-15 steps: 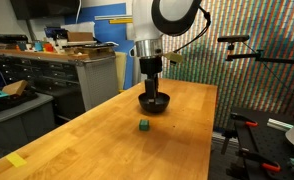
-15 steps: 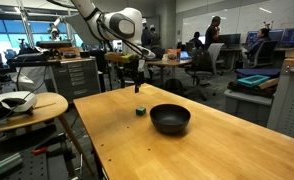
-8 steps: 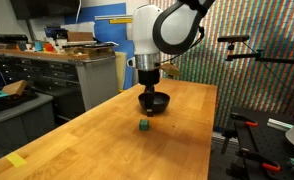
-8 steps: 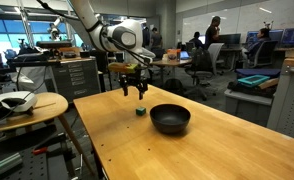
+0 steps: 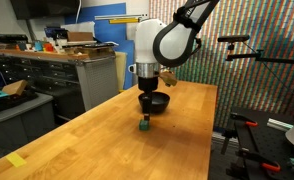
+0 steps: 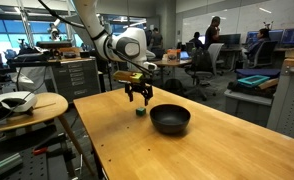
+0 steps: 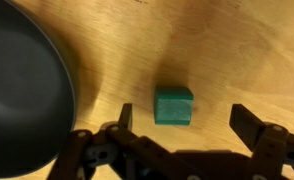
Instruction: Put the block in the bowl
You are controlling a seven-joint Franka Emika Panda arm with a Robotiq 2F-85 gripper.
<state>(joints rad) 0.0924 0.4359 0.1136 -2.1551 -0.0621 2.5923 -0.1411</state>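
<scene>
Nearest to us in the wrist view, the gripper (image 7: 187, 122) stands spread wide and empty, straddling the green block (image 7: 174, 106) without touching it. The block rests on the wooden table (image 7: 252, 50), near the black bowl (image 7: 22, 90) beyond.

Wooden table (image 5: 97, 145), grey drawer cabinet (image 5: 57, 78), round side table (image 6: 39, 105).

Both exterior views share the table (image 5: 97, 132) (image 6: 187, 150); wrist view looks down.
</scene>
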